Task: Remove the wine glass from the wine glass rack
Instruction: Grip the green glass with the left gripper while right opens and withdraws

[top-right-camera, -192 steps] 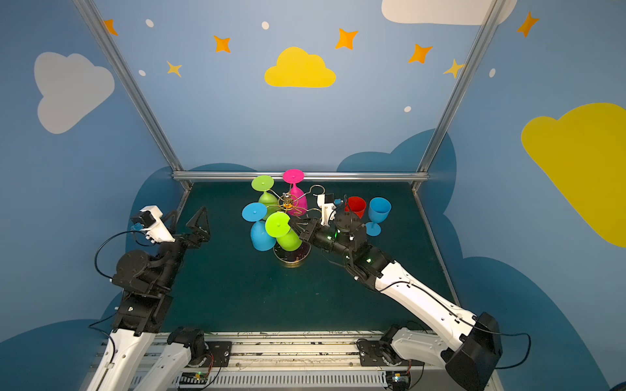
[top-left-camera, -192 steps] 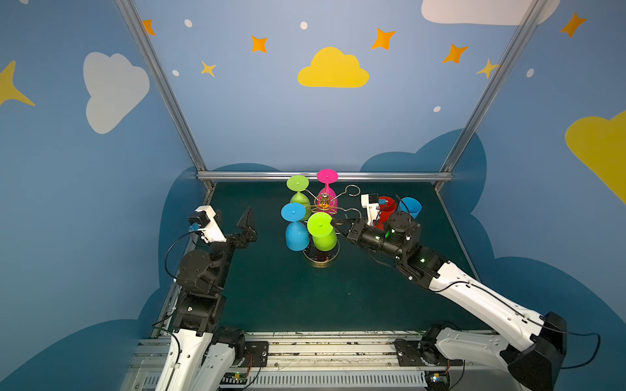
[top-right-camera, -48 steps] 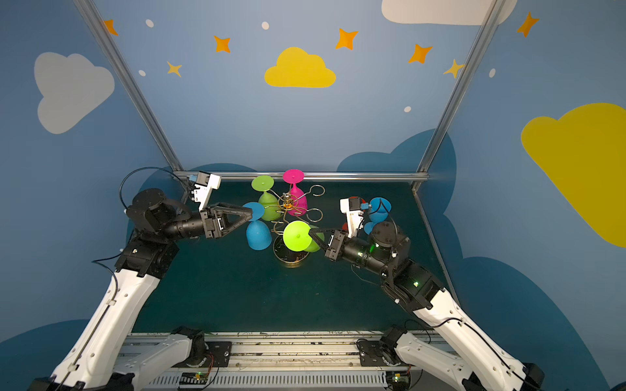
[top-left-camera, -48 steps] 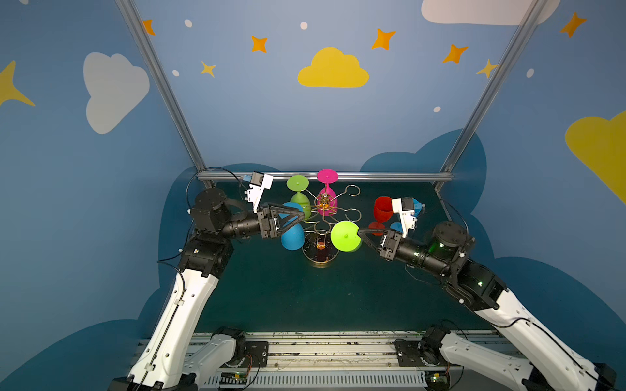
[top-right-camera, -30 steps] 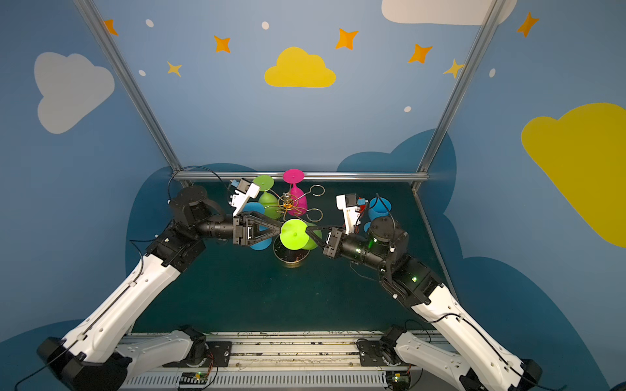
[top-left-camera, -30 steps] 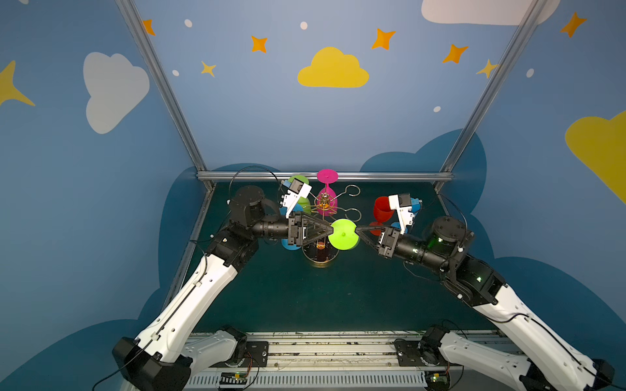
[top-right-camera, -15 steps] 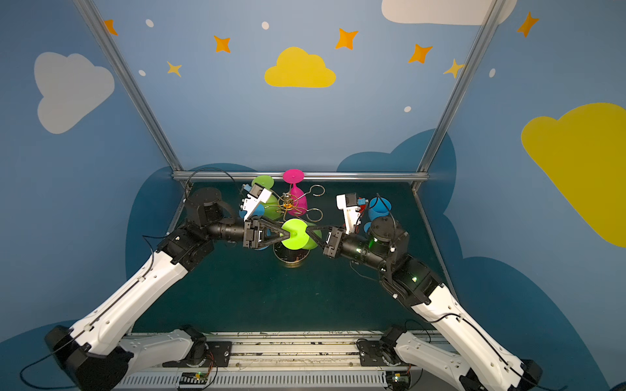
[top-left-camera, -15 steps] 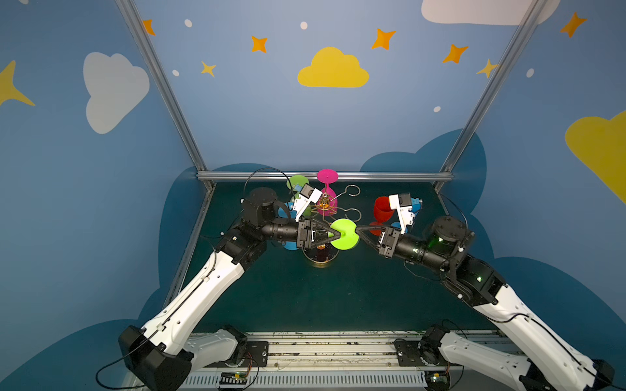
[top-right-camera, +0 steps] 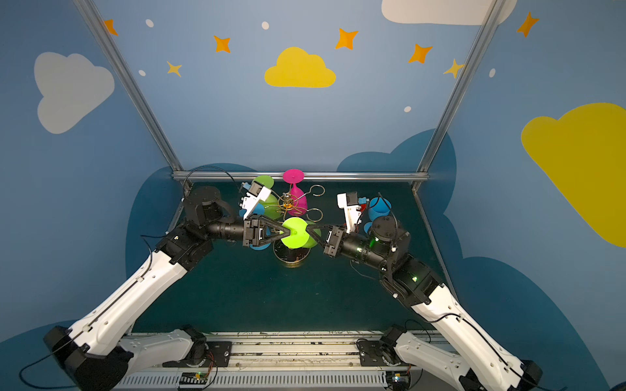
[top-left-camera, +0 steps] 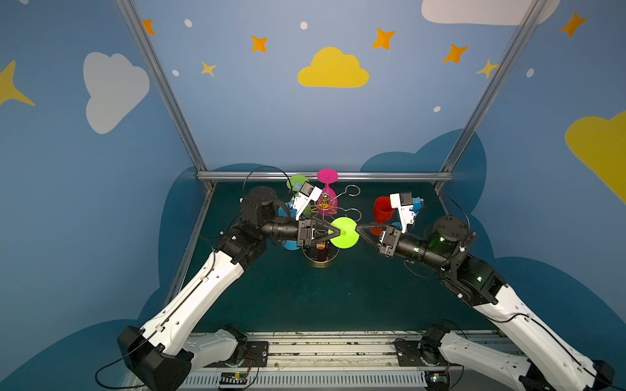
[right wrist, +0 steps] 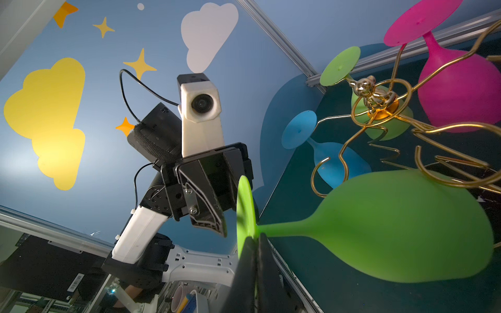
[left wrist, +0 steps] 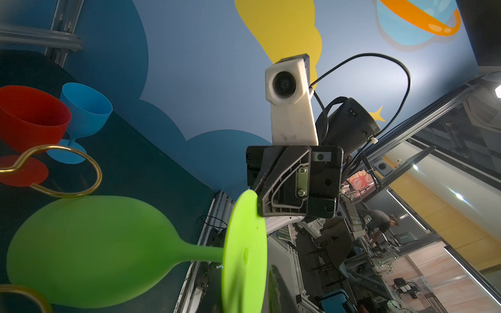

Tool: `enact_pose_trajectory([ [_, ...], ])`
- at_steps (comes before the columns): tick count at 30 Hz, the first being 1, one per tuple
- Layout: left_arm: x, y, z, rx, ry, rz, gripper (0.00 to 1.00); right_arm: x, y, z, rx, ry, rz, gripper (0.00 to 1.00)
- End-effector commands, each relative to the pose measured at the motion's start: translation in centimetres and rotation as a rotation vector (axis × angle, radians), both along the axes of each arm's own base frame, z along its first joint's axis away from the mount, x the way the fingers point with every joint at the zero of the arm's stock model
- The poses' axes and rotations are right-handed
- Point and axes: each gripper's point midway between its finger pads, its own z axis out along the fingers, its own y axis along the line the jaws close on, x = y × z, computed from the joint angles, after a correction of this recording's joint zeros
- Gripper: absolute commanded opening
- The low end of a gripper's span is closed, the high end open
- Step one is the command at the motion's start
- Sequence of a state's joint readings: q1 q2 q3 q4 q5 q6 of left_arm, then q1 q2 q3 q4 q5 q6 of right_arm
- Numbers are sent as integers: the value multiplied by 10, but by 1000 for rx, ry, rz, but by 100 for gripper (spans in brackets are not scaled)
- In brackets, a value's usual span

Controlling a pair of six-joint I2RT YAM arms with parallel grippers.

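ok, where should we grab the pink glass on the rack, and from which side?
Probably the rim of the foot. The pink glass hangs bowl-down, so its flat foot stands clear above the rack. Come from the right arm's side, where the rack arms are bare.

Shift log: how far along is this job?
Done: red glass and standing blue glass are on the table. In hand: right gripper pinches the lime glass's foot, left gripper at it too. Left: pink glass, green glass, hanging blue glass on the rack.
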State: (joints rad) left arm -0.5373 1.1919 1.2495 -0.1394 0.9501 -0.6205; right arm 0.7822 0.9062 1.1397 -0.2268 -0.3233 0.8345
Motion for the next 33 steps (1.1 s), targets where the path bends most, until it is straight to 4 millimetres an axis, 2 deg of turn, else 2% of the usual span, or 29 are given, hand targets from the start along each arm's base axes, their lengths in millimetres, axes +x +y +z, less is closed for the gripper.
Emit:
enact_pose_trajectory([
  [1,-4,-3,9,-19,-26,-26,24,-2,0,11,37,-26,10,0],
  [4,-5,-3,10,-22,-25,-30,12,-2,0,11,38,-27,11,0],
  [8,-7,-2,16,-39,-25,-41,4,-1,0,10,33,-29,7,0],
  [13,-12,-1,26,-67,-11,-53,3,0,-8,8,13,-45,-23,0],
  [16,-15,1,36,-91,-3,-54,3,0,-17,9,-1,-74,-51,13],
  [20,-18,5,49,-124,-3,-52,3,-1,-41,13,-36,-158,-131,41],
  [23,-19,6,55,-141,-1,-46,3,-4,-58,18,-71,-240,-186,57],
  [29,-22,8,67,-185,20,-62,3,-2,-73,13,-227,-411,-231,77],
  [33,-25,9,75,-203,32,-74,3,0,-73,10,-316,-557,-224,82],
])
